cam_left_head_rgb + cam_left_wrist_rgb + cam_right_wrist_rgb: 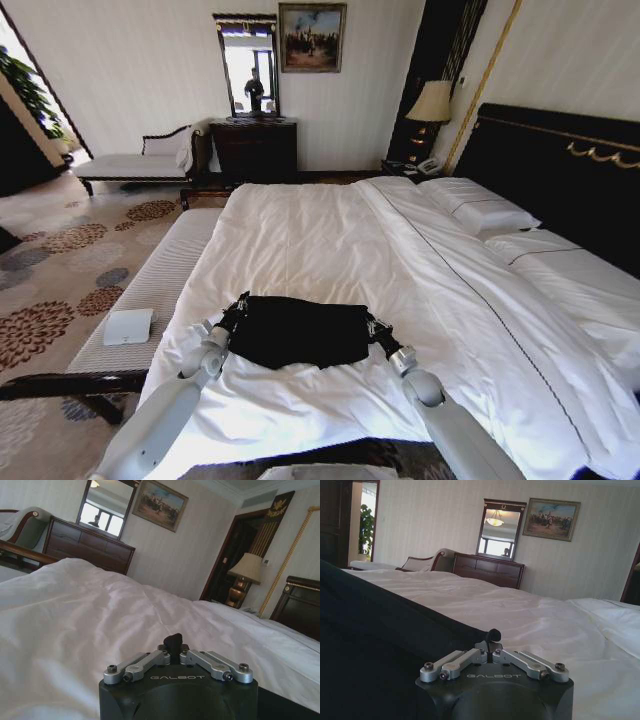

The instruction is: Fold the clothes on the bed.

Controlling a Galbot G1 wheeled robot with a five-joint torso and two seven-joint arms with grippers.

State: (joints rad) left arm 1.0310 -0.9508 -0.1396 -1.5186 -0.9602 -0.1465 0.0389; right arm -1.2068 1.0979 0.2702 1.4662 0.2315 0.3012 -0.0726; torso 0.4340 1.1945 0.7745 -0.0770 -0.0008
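Observation:
The clothes (pixel 295 330), one black T-shirt, are held stretched between my grippers near the front edge of the bed (pixel 330 230), above its white duvet. My left gripper (pixel 238 307) is at the shirt's left far corner. In the left wrist view its fingertips (pixel 173 641) are shut together on a small tuft of the black shirt, with black fabric (pixel 287 706) beside the wrist. My right gripper (pixel 375 325) is at the shirt's right edge. In the right wrist view that gripper (pixel 493 635) is shut on the edge of the raised black cloth (pixel 395 630).
White pillows (pixel 480 205) lie against the dark headboard (pixel 560 160) on the right. A pale bench (pixel 160 285) with a white box (pixel 128 326) runs along the bed's left side. Beyond the bed stand a chaise (pixel 140 160), a dresser (pixel 253 148) and a lamp (pixel 432 103).

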